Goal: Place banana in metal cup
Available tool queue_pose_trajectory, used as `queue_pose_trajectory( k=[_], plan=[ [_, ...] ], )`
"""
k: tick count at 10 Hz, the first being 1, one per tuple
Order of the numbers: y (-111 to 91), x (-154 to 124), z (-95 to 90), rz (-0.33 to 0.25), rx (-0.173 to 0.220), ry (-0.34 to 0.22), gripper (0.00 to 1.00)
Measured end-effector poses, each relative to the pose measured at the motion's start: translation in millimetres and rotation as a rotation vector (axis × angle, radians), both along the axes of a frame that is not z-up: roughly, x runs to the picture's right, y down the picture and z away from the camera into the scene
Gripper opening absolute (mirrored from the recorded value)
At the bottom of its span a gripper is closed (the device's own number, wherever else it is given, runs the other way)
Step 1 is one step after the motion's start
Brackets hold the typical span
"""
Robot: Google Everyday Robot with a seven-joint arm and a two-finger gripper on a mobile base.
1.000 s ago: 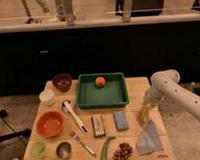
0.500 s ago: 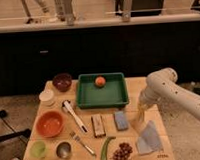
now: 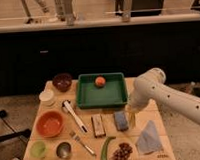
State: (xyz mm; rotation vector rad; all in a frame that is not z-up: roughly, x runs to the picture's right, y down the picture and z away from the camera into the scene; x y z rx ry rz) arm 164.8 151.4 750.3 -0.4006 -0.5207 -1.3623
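Gripper [image 3: 131, 116] is poised over the worktop [image 3: 145, 115], whether apart or together cannot be told; the metal cup [image 3: 63, 150] is seen at its eight o'clock

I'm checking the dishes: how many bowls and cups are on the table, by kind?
Bowls: 2, dark-red bowl and orange bowl
Cups: 3, white cup, light-green cup, metal cup
Total: 5
The gripper is just right of the blue sponge.

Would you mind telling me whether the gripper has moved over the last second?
Yes. The gripper has shifted left, toward the blue sponge, and now hangs just right of it, below the green tray's right corner.
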Motion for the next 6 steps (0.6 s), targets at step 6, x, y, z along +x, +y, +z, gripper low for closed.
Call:
queue_pose_trajectory(
  k=[6],
  plan=[
    [6.0, -65.8, -19.5, -0.177, -0.016, -0.115, 0.00]
  ],
)
